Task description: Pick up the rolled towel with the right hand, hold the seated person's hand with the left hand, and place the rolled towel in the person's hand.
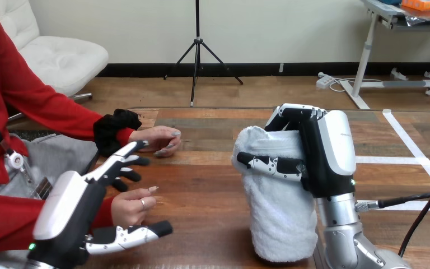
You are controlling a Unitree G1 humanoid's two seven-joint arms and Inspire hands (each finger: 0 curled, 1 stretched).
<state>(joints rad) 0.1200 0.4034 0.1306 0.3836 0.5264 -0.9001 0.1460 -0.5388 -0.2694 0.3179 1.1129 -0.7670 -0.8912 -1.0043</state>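
Wooden table [201, 185]: right hand [325, 151] grips rolled towel [277, 218]; straight-fingered left hand [70, 204] partly hides the person's nearer hand [131, 206].

Rolled towel [274, 213], centre right: right flank covered by right hand [327, 162].
Left hand [70, 204], lower left: base cut by bottom edge; overlaps wrist of person's lower hand [131, 204].
Right forearm [341, 235]: cut at bottom edge.

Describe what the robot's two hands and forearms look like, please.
Both hands are black with a smooth white shell on the back: the left hand and the right hand. Their fingers are jointed, black with white plates and small dark dots. A small green light glows near each wrist. The right forearm is silver and round, with a black cable leaving it.
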